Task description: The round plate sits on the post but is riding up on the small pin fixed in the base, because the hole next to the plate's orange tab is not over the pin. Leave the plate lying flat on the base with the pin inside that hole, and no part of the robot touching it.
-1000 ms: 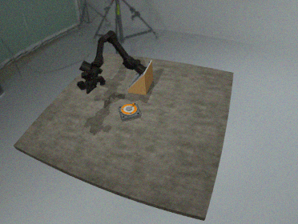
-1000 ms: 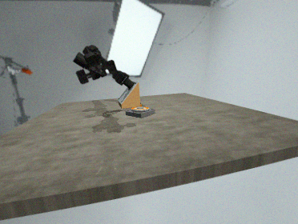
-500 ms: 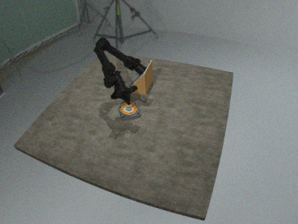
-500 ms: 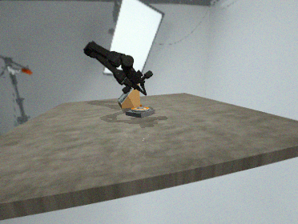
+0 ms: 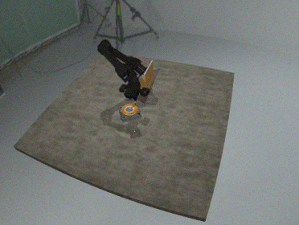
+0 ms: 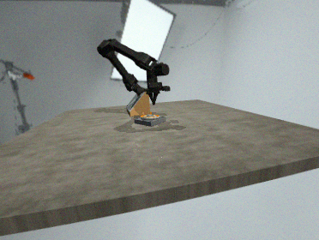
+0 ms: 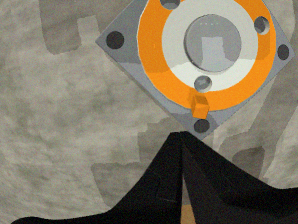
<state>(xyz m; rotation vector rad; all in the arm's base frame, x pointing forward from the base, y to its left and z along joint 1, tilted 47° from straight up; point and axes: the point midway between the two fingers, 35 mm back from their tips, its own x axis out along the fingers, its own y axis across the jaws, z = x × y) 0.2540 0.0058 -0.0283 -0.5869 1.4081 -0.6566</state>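
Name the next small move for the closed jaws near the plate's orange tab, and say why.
Probably lower the shut gripper until its tip is beside the orange tab, then nudge it sideways to turn the plate. In the wrist view the tip sits just short of the tab, apparently not touching, and the hole beside the tab shows something pale inside; whether it has seated is unclear.

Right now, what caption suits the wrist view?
Shut claw poised just short of the orange tab on the round plate.

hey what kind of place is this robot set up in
It looks like a photo or film studio: a bright softbox light panel, a light-stand tripod on a pale seamless floor, and the arm working on a brown table top.
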